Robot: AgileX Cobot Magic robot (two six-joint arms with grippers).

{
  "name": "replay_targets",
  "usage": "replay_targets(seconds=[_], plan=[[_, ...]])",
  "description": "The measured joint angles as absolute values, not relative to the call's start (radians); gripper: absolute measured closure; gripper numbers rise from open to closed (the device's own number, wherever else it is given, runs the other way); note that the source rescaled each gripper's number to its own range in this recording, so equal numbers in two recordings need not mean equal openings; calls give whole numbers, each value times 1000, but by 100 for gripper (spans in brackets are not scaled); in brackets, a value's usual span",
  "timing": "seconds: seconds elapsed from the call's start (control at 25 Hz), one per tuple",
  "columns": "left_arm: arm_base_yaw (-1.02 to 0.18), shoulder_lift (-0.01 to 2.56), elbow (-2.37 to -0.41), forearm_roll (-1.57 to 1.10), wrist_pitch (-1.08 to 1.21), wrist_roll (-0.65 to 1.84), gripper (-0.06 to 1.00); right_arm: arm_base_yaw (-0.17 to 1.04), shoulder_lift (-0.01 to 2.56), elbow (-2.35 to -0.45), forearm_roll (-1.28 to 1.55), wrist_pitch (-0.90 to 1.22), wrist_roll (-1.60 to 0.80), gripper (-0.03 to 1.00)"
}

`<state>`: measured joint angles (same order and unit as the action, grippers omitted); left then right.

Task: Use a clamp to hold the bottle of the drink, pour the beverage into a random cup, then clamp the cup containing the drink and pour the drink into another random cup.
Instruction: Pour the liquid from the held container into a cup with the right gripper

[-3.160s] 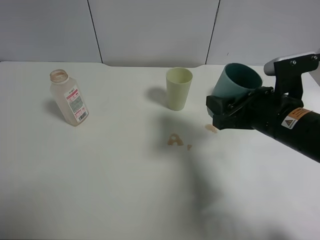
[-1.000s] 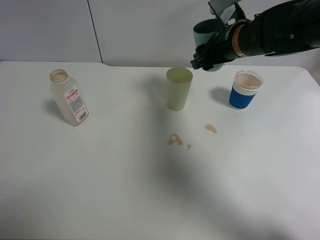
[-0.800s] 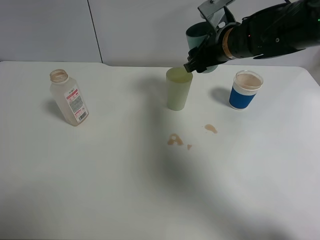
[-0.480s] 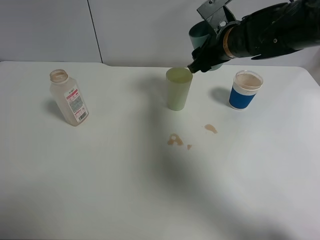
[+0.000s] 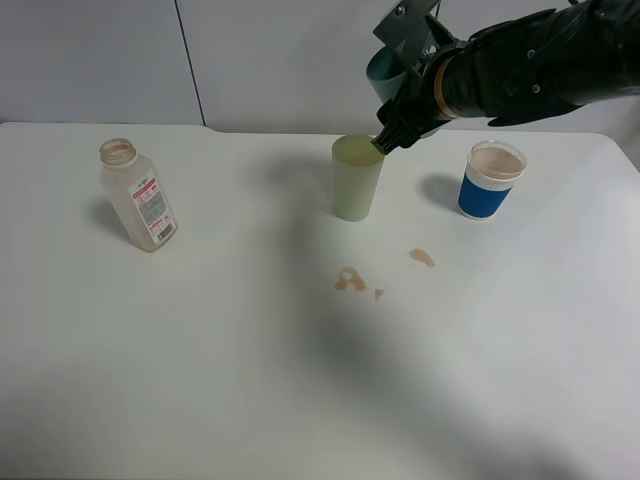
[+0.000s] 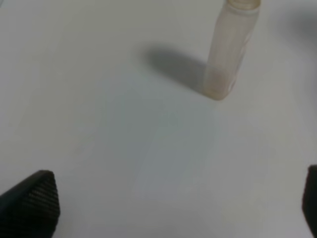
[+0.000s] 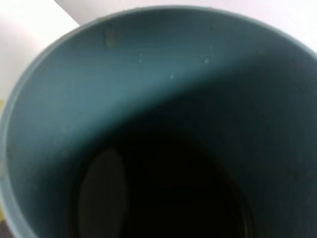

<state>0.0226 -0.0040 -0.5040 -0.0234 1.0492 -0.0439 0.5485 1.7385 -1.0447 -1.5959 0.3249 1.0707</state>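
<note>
The teal cup (image 5: 384,64) is held high over the rear of the surface (image 5: 220,360), closed in the right jaws at the end of the right arm (image 5: 540,65). It is tipped, with its lip still well above the rim of the pale tumbler (image 5: 357,178). The right wrist view looks straight into its mouth (image 7: 148,84): matte inner wall and a dark pool low inside, which I judge to be the beverage. No stream can be made out. Assessment: the cup is thin plastic, light and handleless. It is likely to flex under a hard squeeze and to get slick where wet, so a moderate side grip on the wall suits it. The exact contact is hidden by the arm. The pale tumbler is tall, slim and free-standing, so a knock at its rim could topple it. The left jaws stand wide apart and hold nothing, high over the surface near the bottle (image 6: 229,49), which stands upright and uncapped at the left (image 5: 138,195). A blue-sleeved cup (image 5: 485,181) stands just right of the tumbler, apart from it. The surface is white, flat and matte, with brown spill spots (image 5: 350,280) in front of the tumbler. Pale wall panels (image 5: 300,60) with dark seams close off the rear.
</note>
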Motion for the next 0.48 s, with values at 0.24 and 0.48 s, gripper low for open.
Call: replay_targets(seconds=[0.24,0.48], plan=[[23,-4,-504,-23,1049,-44,-6,564,1739,-1045,-1625,364,1050,97],[23,-4,-504,-23,1049,-44,-6,579,1749,-1045,-1640,403,952,97]])
